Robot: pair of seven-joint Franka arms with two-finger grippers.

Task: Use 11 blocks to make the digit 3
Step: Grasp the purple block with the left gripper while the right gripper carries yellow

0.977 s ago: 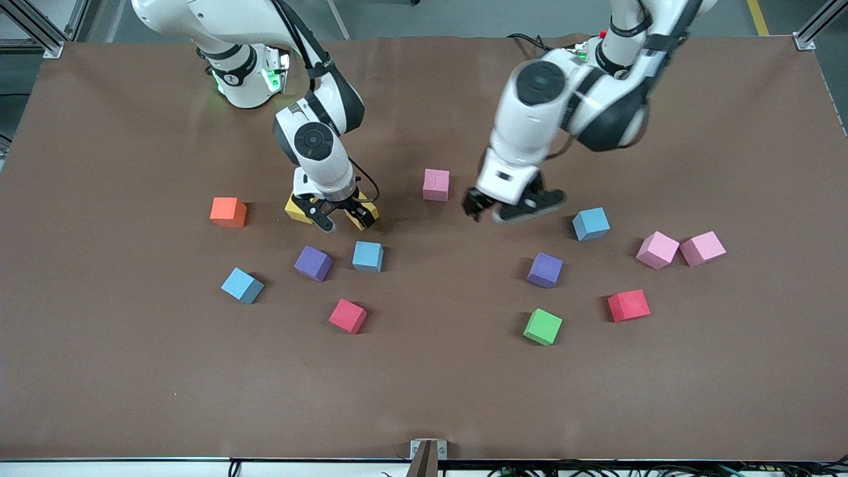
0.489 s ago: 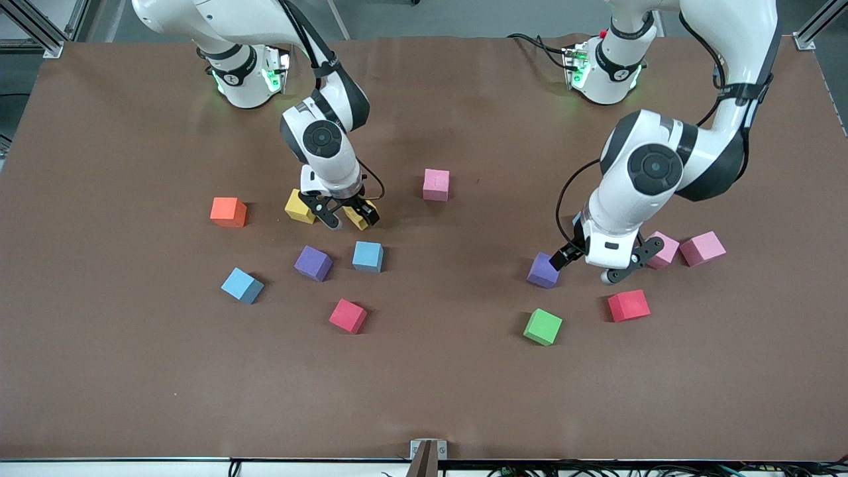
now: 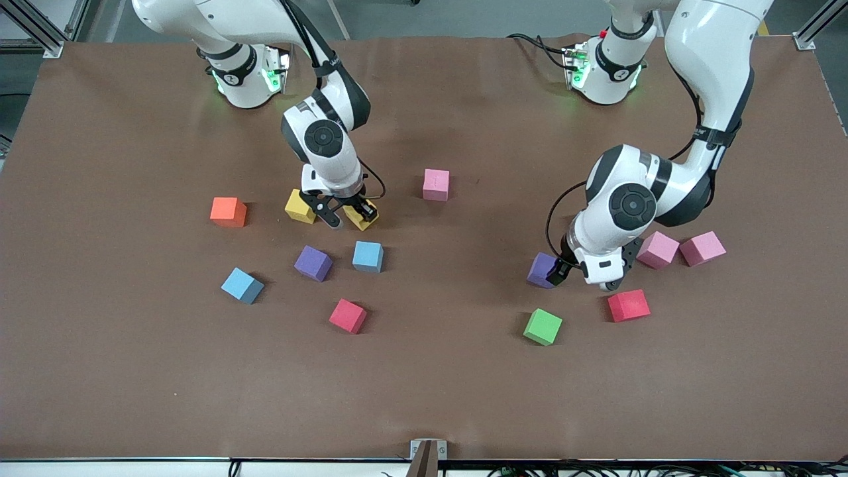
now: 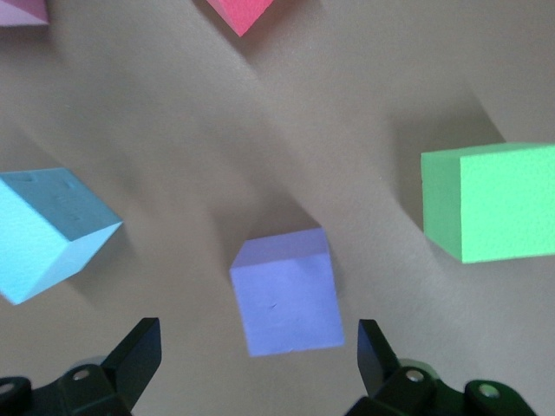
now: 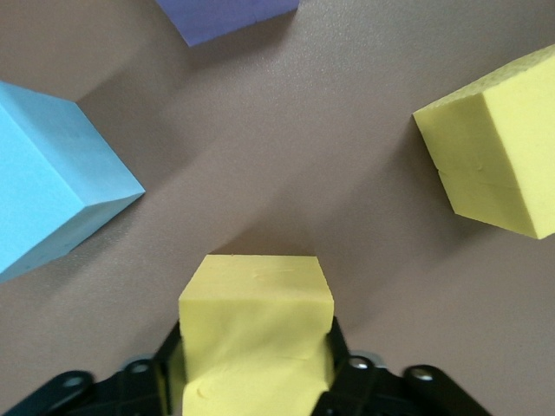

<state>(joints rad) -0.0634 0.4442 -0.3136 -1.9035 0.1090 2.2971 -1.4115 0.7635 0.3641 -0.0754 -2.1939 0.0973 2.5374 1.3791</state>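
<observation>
Tabletop (image 3: pixel 424 397) carries the scattered blocks mid-field, well clear of every edge. Left gripper (image 3: pixel 583 275) hangs jaws apart over a purple block (image 3: pixel 542 268); centre it before closing. Right gripper (image 3: pixel 344 215) clamps a yellow block (image 5: pixel 256 325); lift straight, avoiding the second yellow block (image 3: pixel 299 206).

Both arms have glossy white shells with rounded segments, joined by black bands at the joints. Each wrist housing carries a round black cap with a small centre mark. Thin black cables loop along the outside of both forearms down to the wrist. The round white bases show green indicator lights and a dark ring with small lettering. The left tool (image 3: pixel 583 275) and the right tool (image 3: pixel 344 217) are black, with angular fingers (image 4: pixel 139 355) whose mounts show small round screw holes. A white block sits between each wrist and its tool.
</observation>
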